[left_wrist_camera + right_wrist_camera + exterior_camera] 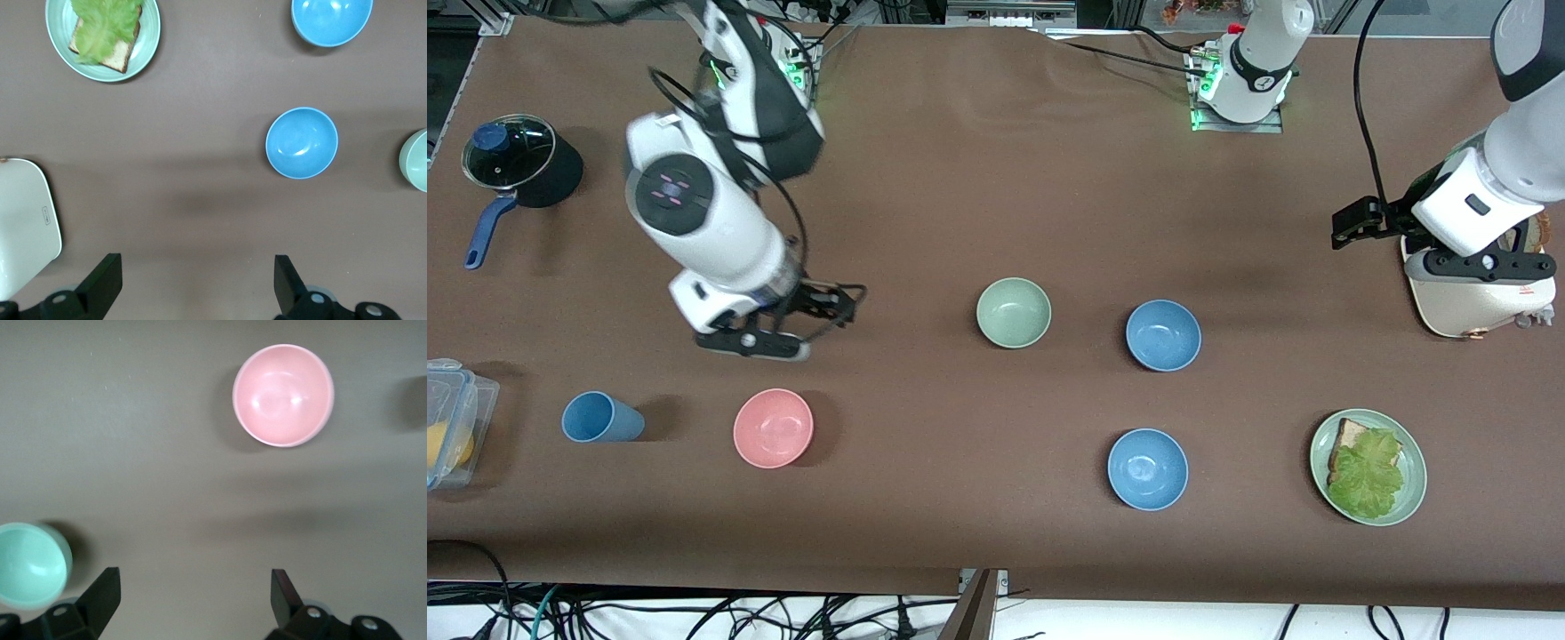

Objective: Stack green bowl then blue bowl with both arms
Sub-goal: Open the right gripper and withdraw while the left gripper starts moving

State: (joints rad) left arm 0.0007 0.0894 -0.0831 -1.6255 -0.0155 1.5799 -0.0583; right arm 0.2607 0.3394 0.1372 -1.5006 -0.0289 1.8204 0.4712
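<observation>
My right gripper (783, 331) hangs with fingers spread and empty over bare table, above the pink bowl (773, 428). My left gripper (1476, 262), fingers likewise apart and holding nothing, hovers at the left arm's end of the table over a white appliance (1467, 307). The green bowl (1013, 312) sits mid-table, the blue bowl (1162, 334) just beside it toward the left arm's end. A second blue bowl (1147, 468) lies nearer the front camera, near a green plate (1414, 480).
</observation>
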